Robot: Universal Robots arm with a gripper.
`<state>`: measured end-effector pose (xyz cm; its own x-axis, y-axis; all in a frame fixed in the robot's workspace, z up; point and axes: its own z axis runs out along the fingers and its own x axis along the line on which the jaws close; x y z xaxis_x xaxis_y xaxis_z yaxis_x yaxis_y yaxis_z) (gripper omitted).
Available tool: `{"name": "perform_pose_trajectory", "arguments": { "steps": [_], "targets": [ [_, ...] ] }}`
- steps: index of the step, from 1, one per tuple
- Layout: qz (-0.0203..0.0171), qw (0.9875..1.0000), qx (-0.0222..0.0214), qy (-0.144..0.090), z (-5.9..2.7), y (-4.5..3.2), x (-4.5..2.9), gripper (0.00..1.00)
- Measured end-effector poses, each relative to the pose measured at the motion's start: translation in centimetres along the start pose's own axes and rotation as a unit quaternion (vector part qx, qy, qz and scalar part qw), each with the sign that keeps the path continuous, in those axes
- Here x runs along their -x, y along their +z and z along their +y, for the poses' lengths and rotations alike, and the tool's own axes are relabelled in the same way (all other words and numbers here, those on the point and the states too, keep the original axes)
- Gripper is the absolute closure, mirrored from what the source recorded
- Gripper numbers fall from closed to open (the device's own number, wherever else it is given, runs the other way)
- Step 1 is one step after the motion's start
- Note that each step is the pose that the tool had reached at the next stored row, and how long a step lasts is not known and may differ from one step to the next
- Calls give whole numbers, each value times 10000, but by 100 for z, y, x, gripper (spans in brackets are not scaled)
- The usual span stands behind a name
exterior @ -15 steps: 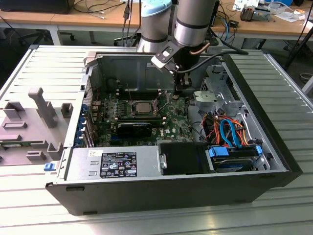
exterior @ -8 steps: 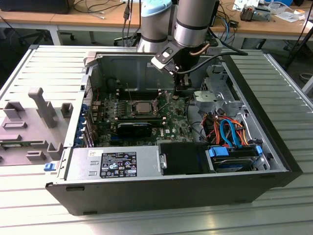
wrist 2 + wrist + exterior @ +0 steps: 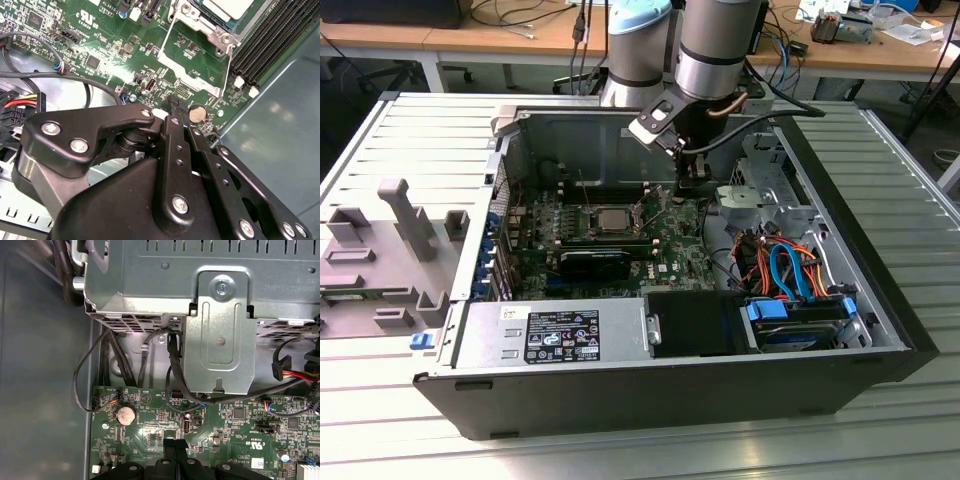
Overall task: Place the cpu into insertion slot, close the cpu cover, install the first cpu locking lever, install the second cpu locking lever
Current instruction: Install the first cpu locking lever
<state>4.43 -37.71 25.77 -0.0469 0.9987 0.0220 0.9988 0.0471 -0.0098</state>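
The cpu (image 3: 611, 217), a silver-grey square, lies in the insertion slot (image 3: 592, 228) on the green board inside the open computer case. In the second wrist view the cpu (image 3: 227, 7) sits at the picture's edge. Beside it the cpu cover (image 3: 205, 85), a thin silvery frame, is swung open over the board. My gripper (image 3: 692, 186) hangs over the board on the exterior view's right of the slot. Its black fingers (image 3: 174, 107) are pressed together with nothing between them. In the first wrist view the gripper (image 3: 175, 444) points at the board near a coin battery (image 3: 125, 415).
A metal drive cage (image 3: 215, 330) with black cables stands close to the gripper. Black memory slots (image 3: 270, 45) run beside the socket. The power supply (image 3: 555, 335), a blue-handled drive (image 3: 800, 310) and orange and blue cables fill the case's near side. A grey fixture (image 3: 400, 230) lies outside.
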Motion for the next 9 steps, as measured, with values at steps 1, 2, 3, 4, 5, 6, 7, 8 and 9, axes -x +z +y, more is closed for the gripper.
{"name": "perform_pose_trajectory", "arguments": {
  "steps": [1,2,3,4,5,6,7,8,9],
  "targets": [
    [-2,10000,-1,1,0,13,1,89],
    [-2,10000,-1,1,0,14,1,89],
    [-1,10000,0,1,0,14,1,89],
    [-1,10000,0,1,0,14,1,89],
    [-1,10000,0,1,0,14,1,89],
    [-1,10000,0,0,-2,15,1,89],
    [-1,10000,0,0,-9,15,1,89],
    [0,10000,0,0,-15,15,0,89],
    [-1,10000,0,0,-30,15,-1,89]
  ]
}}
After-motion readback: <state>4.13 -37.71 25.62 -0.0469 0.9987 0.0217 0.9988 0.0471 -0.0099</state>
